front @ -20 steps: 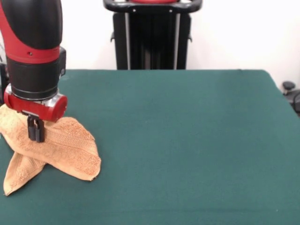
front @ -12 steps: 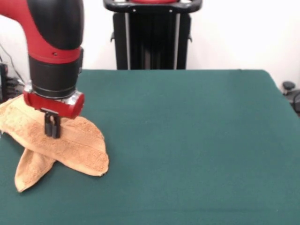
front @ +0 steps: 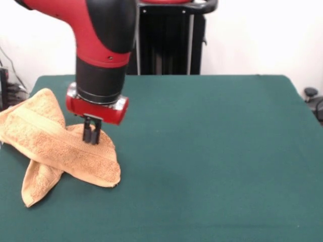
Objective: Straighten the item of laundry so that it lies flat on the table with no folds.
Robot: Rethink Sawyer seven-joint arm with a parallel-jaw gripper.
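Gripper pinching folded towel near the table's left edge.
The black two-finger gripper point(front: 91, 136) is gripping, jaws nearly closed, the orange-tan terry-cloth towel point(front: 55, 148), lying crossed over itself on the dark green felt table point(front: 212, 151), apparently to drag a fold open.

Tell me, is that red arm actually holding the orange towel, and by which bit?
Apparently yes: the gripper looks pinched shut on the towel, at the far edge of its upper folded layer, near the right end of the bundle.
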